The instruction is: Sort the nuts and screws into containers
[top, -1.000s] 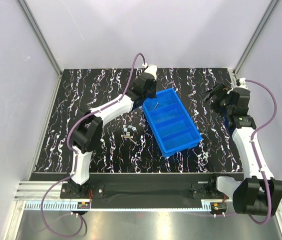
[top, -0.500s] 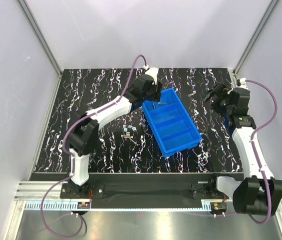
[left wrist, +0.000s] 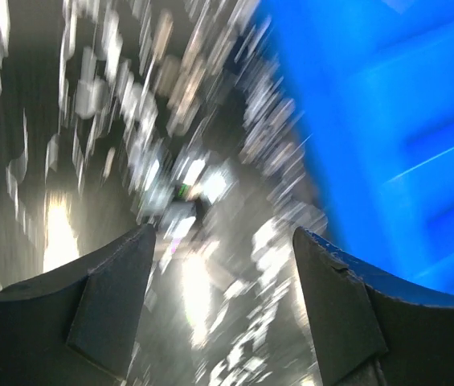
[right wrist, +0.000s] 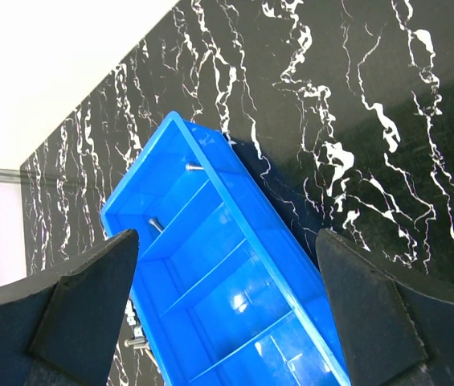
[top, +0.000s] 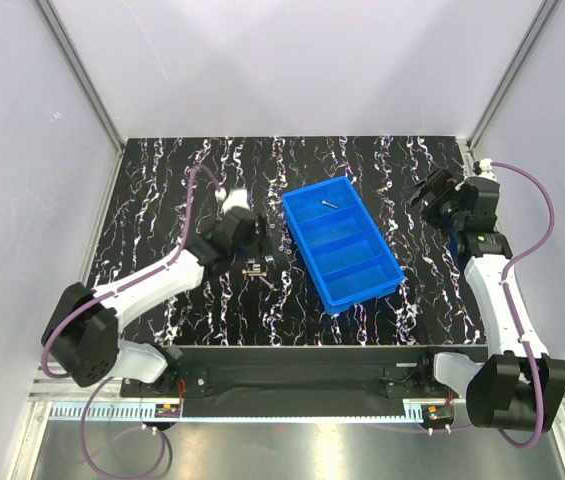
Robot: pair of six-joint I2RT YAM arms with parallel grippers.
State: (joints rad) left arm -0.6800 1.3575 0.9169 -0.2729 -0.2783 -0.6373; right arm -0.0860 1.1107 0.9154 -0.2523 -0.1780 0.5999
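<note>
The blue tray [top: 343,245] of containers sits mid-table, also filling the right wrist view [right wrist: 235,297]. One screw [top: 329,203] lies in its far compartment; the right wrist view shows two screws there [right wrist: 194,167] [right wrist: 155,225]. A small pile of loose screws and nuts [top: 258,268] lies on the table left of the tray. My left gripper [top: 252,250] hovers just beside that pile, open and empty [left wrist: 223,233]; its view is blurred. My right gripper [top: 425,190] hangs open and empty to the right of the tray [right wrist: 227,235].
The black marbled tabletop [top: 162,200] is bounded by white walls on three sides. A black rail [top: 292,355] runs along the near edge. The tray lies at an angle, its far end pointing left.
My left arm has pulled back from over the tray's far compartment to the loose pile at near left. Its gripper opened on the way. The right arm has not moved.
</note>
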